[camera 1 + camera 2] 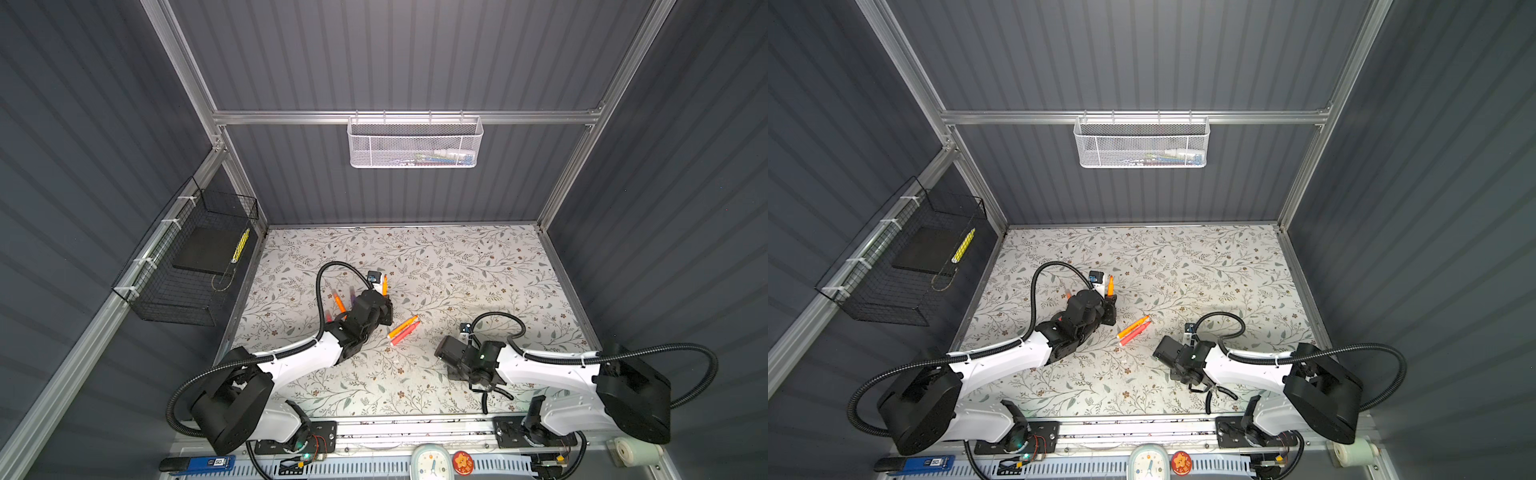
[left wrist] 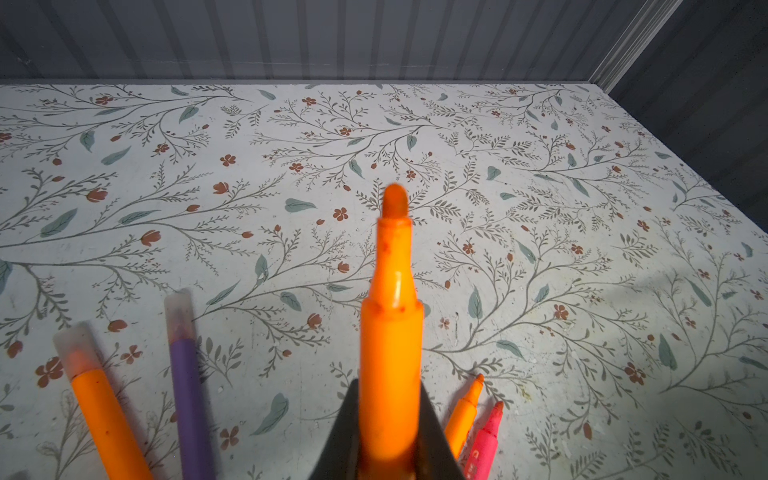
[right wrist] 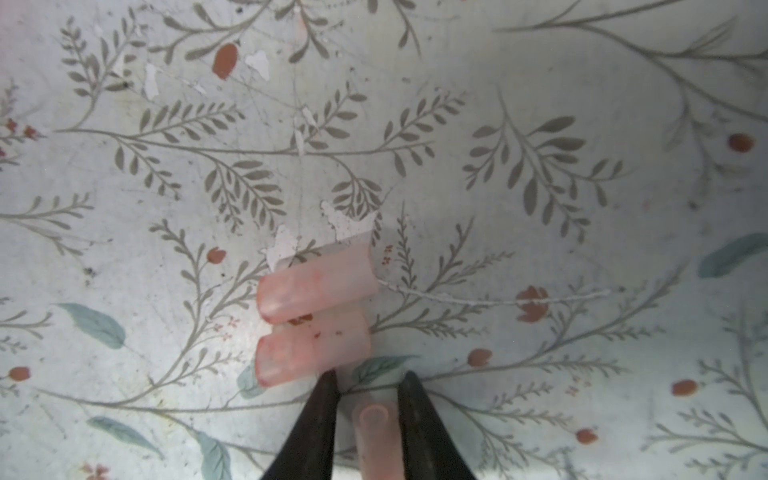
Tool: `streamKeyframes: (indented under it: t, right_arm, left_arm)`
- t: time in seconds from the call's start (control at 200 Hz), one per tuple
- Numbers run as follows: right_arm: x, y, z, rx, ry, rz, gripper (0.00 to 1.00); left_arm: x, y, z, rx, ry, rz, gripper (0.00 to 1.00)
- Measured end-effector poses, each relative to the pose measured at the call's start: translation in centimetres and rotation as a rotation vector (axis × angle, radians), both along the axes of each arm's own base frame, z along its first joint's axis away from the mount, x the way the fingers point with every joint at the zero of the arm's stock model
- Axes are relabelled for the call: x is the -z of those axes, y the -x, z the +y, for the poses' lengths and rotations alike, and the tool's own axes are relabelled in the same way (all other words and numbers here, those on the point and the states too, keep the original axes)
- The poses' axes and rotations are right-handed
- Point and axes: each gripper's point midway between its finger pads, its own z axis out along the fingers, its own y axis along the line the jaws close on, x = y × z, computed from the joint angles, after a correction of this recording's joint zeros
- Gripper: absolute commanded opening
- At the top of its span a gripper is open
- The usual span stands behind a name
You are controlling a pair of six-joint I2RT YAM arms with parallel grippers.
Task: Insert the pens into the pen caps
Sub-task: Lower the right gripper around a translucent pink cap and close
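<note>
One claw loaded: my left claw (image 2: pixel 388 386) clamps a slim orange uncapped marker pen (image 2: pixel 390 332); my right claw (image 3: pixel 370 376) has yet to close on a short translucent pale-pink cap tube (image 3: pixel 374 432) between its tips. Next, I judge: align them and push together.

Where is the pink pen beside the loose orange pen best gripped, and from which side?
Probably its rear barrel, from above, jaws across it. The pink pen lies flat, its bare tip must stay free for capping, and the loose orange pen lies close alongside.
</note>
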Motion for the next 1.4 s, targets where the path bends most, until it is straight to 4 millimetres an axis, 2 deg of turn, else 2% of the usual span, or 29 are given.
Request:
streamKeyframes:
  t: [0.6, 0.79, 1.156, 1.266, 1.401]
  right_arm:
    - [0.0, 0.5, 0.2, -0.019, 0.001, -0.001, 0.29]
    - [0.0, 0.6, 0.3, -0.017, -0.006, -0.004, 0.19]
    - [-0.3, 0.8, -0.2, 0.000, -0.036, -0.024, 0.11]
    - [-1.6, 0.5, -0.5, 0.011, -0.075, -0.066, 0.11]
    - [-5.3, -0.9, -0.2, 0.041, -0.206, -0.178, 0.09]
  left_arm:
    - [0.3, 0.0, -0.1, 0.006, -0.002, 0.007, 0.00]
    - [0.3, 0.1, -0.2, 0.008, -0.002, 0.008, 0.00]
    - [0.3, 0.1, -0.3, 0.016, 0.002, 0.011, 0.00]
    - [0.3, 0.2, -0.5, 0.029, 0.008, 0.014, 0.00]
    - [-0.1, 0.5, -1.5, 0.079, 0.035, 0.009, 0.00]
